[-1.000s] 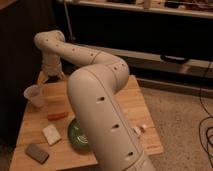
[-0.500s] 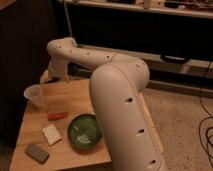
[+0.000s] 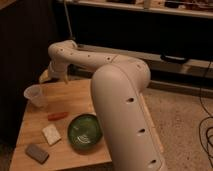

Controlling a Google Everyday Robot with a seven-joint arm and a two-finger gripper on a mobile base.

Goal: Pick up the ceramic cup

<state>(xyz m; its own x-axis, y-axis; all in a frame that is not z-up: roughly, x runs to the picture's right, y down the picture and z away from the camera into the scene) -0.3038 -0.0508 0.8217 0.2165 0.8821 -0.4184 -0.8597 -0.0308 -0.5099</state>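
The ceramic cup [image 3: 34, 95] is small, pale and tapered, and stands upright at the left edge of the wooden table [image 3: 75, 97]. My gripper [image 3: 46, 76] hangs at the table's back left corner, behind and slightly right of the cup, apart from it. My white arm [image 3: 120, 95] reaches from the lower right across the table to that corner. The round dark green bowl [image 3: 84, 132] sits near the table's front, beside the arm.
A red-orange item [image 3: 57, 115], a pale block [image 3: 51, 134] and a grey block [image 3: 37, 153] lie on the table's front left. A dark wall stands to the left, a low shelf [image 3: 165, 60] behind, and cables [image 3: 206, 135] lie on the floor at right.
The big arm link has swung to the right and uncovered the green bowl. The gripper stays near the back left corner. The cup has not moved.
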